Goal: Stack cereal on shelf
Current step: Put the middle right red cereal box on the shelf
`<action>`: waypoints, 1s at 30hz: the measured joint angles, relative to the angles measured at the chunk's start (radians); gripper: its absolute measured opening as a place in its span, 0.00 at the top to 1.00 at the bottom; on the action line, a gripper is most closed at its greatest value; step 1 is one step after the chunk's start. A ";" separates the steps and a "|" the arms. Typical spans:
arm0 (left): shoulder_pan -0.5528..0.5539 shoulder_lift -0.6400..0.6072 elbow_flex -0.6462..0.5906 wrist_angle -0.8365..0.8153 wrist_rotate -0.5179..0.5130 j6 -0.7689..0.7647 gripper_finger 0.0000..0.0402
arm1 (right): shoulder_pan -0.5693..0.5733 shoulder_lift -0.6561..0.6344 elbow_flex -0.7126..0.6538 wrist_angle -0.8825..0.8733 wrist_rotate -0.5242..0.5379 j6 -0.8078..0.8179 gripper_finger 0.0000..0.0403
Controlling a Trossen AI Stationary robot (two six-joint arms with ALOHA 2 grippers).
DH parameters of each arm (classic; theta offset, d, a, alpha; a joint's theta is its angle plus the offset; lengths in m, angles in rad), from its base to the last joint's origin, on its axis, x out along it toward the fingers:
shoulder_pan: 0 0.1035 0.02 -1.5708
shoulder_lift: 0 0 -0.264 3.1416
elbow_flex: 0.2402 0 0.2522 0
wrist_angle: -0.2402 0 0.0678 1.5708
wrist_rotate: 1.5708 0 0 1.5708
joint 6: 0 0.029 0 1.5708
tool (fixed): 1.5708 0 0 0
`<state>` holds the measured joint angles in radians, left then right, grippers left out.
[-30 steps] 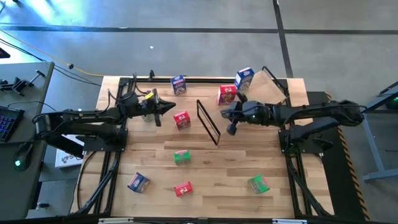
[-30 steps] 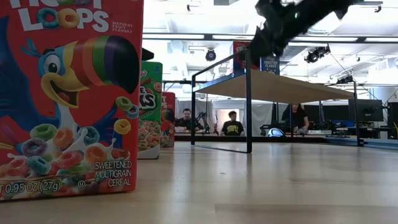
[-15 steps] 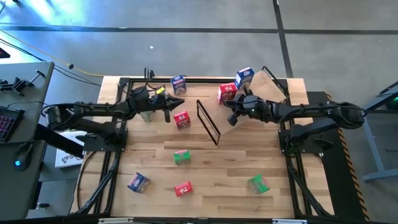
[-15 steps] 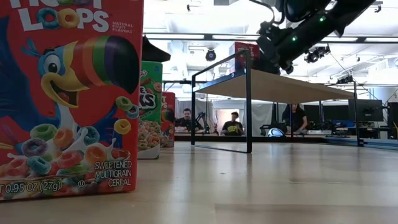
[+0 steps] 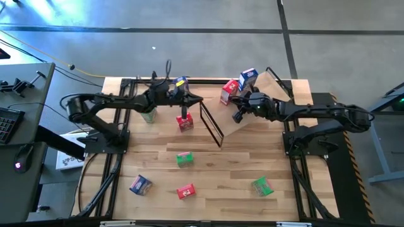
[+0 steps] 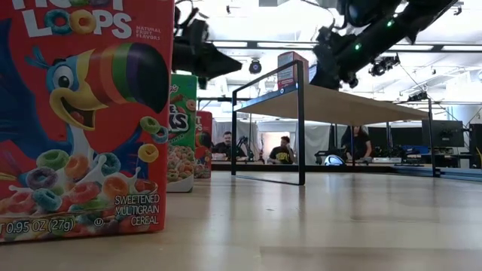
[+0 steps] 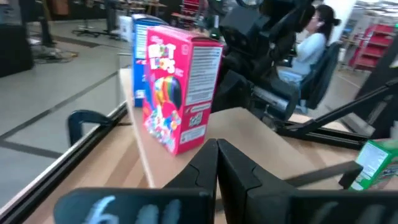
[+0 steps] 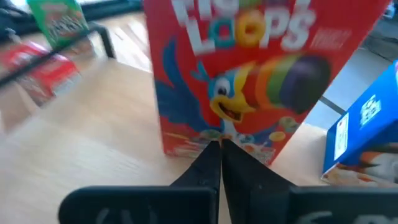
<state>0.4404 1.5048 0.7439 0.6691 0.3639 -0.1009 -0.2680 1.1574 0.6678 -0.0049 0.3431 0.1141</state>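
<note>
Now the left gripper point(image 5: 187, 101) has been swung in to the shelf's left end, jaws together, empty. Right gripper point(image 5: 238, 115), jaws together, is nudged against the red box point(image 5: 228, 92) on the shelf point(image 5: 268, 91); blue box point(image 5: 248, 78) beside it.

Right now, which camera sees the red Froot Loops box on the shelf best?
The right wrist view: the red box fills it, front print facing the camera, standing on the shelf. The left wrist view shows its side and front, smaller. The high view shows it tiny from above. The low view shows only its top behind the shelf's edge.
</note>
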 joint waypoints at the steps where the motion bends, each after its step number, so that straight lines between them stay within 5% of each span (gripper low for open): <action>1: -0.004 0.024 0.022 -0.001 0.014 0.000 1.00 | 0.000 -0.014 0.000 0.003 -0.004 -0.001 1.00; 14: -0.057 0.211 0.268 -0.050 0.066 0.036 1.00 | 0.000 -0.064 0.001 -0.004 -0.014 -0.036 1.00; 30: -0.064 0.317 0.380 -0.073 0.007 0.051 1.00 | 0.000 -0.064 0.001 0.002 0.029 -0.036 1.00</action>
<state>0.3763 1.8221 1.1240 0.5961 0.3710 -0.0498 -0.2680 1.0939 0.6685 -0.0029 0.3725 0.0780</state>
